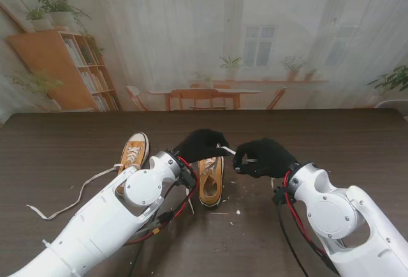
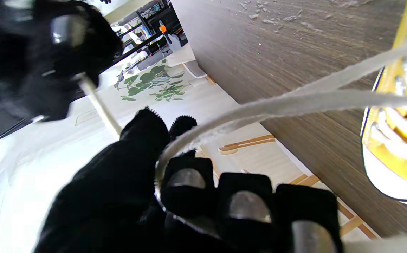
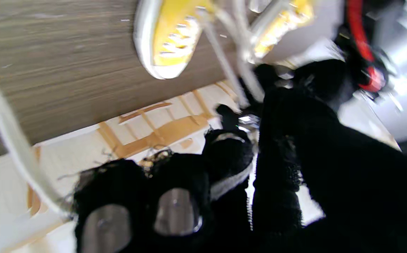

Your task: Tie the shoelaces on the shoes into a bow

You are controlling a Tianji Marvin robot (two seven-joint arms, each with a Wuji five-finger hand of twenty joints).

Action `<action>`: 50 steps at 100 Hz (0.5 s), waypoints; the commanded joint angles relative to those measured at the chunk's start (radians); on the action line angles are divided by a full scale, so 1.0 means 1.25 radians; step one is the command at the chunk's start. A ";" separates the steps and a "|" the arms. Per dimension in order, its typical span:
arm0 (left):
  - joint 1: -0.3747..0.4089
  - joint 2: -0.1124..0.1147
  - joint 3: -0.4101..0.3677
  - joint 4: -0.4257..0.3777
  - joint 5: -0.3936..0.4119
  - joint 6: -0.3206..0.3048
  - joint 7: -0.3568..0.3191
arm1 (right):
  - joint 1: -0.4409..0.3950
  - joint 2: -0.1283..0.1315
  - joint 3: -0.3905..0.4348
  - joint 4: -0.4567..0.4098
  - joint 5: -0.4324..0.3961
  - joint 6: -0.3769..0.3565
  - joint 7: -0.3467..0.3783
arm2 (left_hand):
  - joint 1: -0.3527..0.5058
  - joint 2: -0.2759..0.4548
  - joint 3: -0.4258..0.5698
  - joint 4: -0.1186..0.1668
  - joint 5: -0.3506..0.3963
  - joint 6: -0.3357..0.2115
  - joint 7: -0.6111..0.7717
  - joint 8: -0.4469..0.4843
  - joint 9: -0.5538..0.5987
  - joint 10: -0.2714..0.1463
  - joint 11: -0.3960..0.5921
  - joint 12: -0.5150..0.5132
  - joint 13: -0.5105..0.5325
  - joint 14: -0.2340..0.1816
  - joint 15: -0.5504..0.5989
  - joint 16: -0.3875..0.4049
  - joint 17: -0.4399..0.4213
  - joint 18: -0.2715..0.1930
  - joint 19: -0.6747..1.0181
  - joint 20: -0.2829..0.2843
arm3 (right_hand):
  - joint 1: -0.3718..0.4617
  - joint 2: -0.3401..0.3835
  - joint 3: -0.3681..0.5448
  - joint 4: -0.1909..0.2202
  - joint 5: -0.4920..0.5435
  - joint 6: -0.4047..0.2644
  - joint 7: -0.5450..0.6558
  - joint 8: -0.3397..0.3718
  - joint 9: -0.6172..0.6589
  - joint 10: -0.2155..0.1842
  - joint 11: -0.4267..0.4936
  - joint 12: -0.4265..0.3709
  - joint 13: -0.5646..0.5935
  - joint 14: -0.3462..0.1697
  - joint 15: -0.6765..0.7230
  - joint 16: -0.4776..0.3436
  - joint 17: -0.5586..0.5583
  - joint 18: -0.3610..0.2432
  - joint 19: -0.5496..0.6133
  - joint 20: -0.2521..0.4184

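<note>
Two yellow canvas low-top sneakers, white rubber soles and toe caps, metal eyelets, white flat laces.

Right shoe: upright on its sole on the dark wood-grain table, toe pointing away from me. Its laces are untied, drawn up off the eyelets in two taut strands.

Left shoe: just left of the first, toe farther from me, partly hidden. Its loose lace trails across the table to the left.

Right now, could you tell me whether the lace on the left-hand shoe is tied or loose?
Loose. The left shoe's lace trails untied across the table toward me, with no bow visible.
</note>
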 commanded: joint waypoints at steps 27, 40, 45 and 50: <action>0.019 0.008 -0.015 -0.026 -0.002 0.009 -0.019 | 0.028 0.019 -0.044 0.053 -0.287 0.025 -0.063 | 0.031 0.022 -0.031 -0.017 0.029 -0.051 0.005 0.009 0.042 0.007 0.031 -0.013 0.025 0.024 0.029 0.005 0.020 -0.089 0.205 0.010 | 0.010 0.045 0.002 -0.005 -0.077 -0.002 -0.067 -0.095 -0.069 -0.029 -0.004 0.030 0.026 -0.011 -0.043 -0.047 0.012 0.030 0.065 -0.033; 0.028 0.011 -0.022 -0.034 -0.003 0.009 -0.025 | 0.043 0.019 -0.075 0.074 -0.356 0.062 -0.106 | 0.031 0.024 -0.033 -0.016 0.029 -0.051 0.004 0.012 0.042 0.007 0.031 -0.013 0.025 0.024 0.029 0.005 0.020 -0.088 0.205 0.009 | -0.012 0.108 0.020 0.070 -0.176 0.033 -0.205 -0.078 -0.113 -0.034 0.004 0.029 0.027 -0.013 -0.068 -0.076 0.006 0.039 0.026 -0.055; 0.031 0.013 -0.025 -0.036 -0.005 0.009 -0.029 | 0.049 0.017 -0.090 0.087 -0.380 0.081 -0.135 | 0.031 0.024 -0.033 -0.016 0.029 -0.052 0.005 0.013 0.042 0.007 0.031 -0.013 0.025 0.024 0.029 0.005 0.020 -0.087 0.205 0.009 | -0.011 0.115 0.019 0.087 -0.197 0.040 -0.238 -0.023 -0.121 -0.032 0.009 0.024 0.026 -0.011 -0.071 -0.081 0.005 0.042 0.022 -0.058; 0.034 0.014 -0.027 -0.038 -0.006 0.008 -0.031 | 0.055 0.017 -0.102 0.096 -0.412 0.098 -0.156 | 0.032 0.026 -0.034 -0.015 0.029 -0.050 0.004 0.014 0.042 0.007 0.031 -0.013 0.025 0.024 0.029 0.005 0.020 -0.087 0.205 0.008 | -0.009 0.121 0.017 0.080 -0.221 0.035 -0.245 -0.012 -0.132 -0.036 0.010 0.024 0.026 -0.012 -0.077 -0.085 0.004 0.042 0.013 -0.062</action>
